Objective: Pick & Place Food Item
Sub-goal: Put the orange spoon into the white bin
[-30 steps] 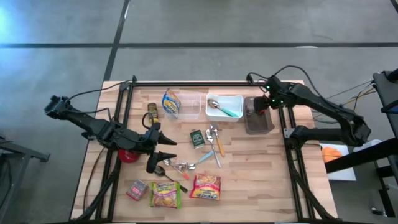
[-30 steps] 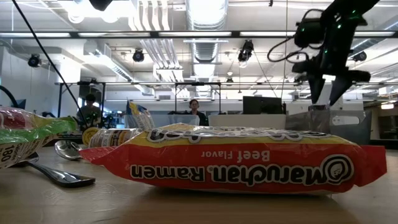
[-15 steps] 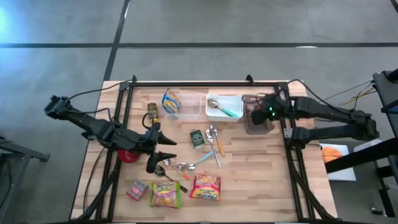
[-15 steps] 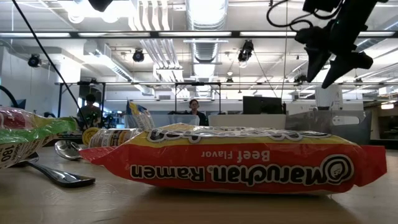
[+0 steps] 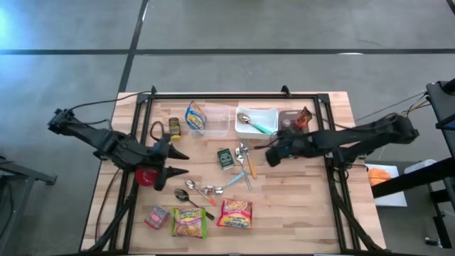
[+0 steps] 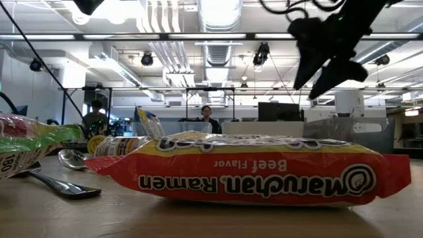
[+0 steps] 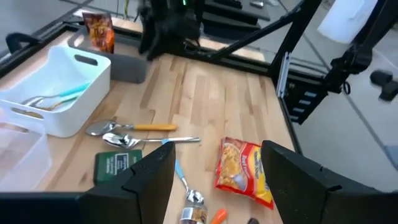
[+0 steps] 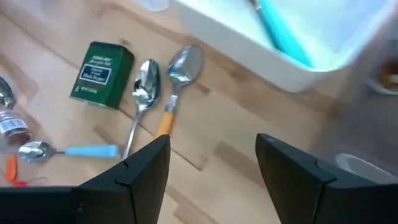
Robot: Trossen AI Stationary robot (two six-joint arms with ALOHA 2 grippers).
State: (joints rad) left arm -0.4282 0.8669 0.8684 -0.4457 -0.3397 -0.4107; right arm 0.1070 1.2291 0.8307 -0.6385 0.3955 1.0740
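A red ramen packet (image 5: 235,213), a green ramen packet (image 5: 188,222) and a small red packet (image 5: 156,216) lie flat near the table's near edge. The red ramen packet fills the low view (image 6: 251,175). My right gripper (image 5: 269,157) hangs open and empty over the table's middle right, just right of the spoons (image 5: 245,160); it also shows high in the low view (image 6: 309,84). My left gripper (image 5: 180,161) stands open and empty above the table's left part, beside a red object (image 5: 147,176).
At the far edge stand a clear bin (image 5: 217,121) with a chips bag (image 5: 195,117), a white bin (image 5: 257,122) with a spoon, and a grey bin (image 5: 290,135) with a snack packet (image 5: 304,117). A green tin (image 5: 226,158), a bottle (image 5: 174,128) and more spoons (image 5: 195,192) lie mid-table.
My right gripper has swung from above the grey bin toward the table's middle and near side, rolling and tipping further down, still open. My left gripper has drawn back a little toward the table's left and far side.
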